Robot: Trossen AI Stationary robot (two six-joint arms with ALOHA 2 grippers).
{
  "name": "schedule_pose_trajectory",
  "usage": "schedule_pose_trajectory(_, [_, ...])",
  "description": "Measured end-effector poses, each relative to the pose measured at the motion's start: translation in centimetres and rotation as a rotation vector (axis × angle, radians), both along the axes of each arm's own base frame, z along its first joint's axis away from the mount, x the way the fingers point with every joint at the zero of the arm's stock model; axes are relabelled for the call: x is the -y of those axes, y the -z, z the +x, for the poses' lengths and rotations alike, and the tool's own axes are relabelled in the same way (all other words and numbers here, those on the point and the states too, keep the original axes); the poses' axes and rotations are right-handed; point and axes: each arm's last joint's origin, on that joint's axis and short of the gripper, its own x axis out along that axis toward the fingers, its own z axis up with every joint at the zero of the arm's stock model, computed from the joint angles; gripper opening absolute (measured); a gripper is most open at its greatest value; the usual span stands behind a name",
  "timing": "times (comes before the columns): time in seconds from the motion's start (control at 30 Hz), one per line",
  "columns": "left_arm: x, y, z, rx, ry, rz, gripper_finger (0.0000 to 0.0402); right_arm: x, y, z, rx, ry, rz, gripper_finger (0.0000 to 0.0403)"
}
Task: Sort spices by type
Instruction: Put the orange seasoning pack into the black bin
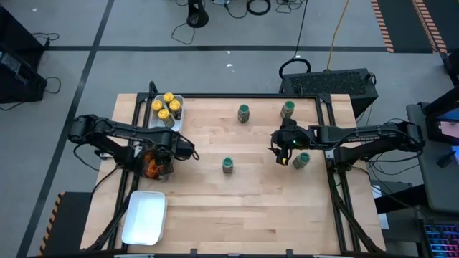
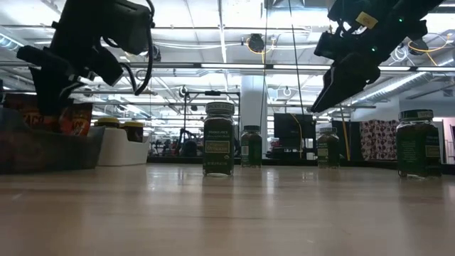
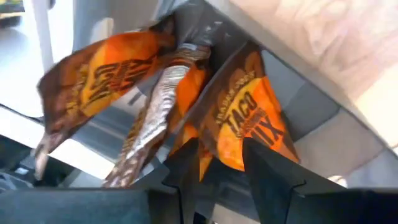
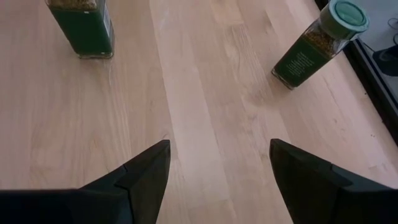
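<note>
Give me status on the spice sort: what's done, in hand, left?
Done: four yellow-lid jars sit in the white tray at the table's far left; orange packets lie in the dark tray.
In hand: left gripper is at a taco packet over that tray; right gripper hangs open, empty.
Left: four green-lid jars stand loose; the near white tray holds nothing.
</note>
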Motion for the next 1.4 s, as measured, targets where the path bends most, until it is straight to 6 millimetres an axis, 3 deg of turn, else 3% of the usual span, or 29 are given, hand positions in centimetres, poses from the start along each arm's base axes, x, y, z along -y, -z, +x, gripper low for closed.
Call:
schedule_pose_trajectory(0.4, [-0.2,1.7,-1.3,-0.081,0.027,0.073,0.0128,0.0,0.0,0.0,-0.001,0.002,0.002,0.0258])
schedule_pose_trajectory(0.7, [-0.2,2.0,-0.6,-0.016,0.076,0.063,0.0128,0.0,0.0,0.0,-0.001,0.003,0.003,0.0258])
schedule_pose_trajectory(1.03, [-0.3,2.2,-0.6,0.000,0.019,0.047,0.0129,0.0,0.0,0.0,-0.001,0.003,0.003,0.0258])
schedule_pose_trajectory(1.4, [-0.7,3.7,-1.3,-0.017,-0.002,0.067,0.0203,0.0,0.0,0.0,-0.002,0.002,0.003,0.0258])
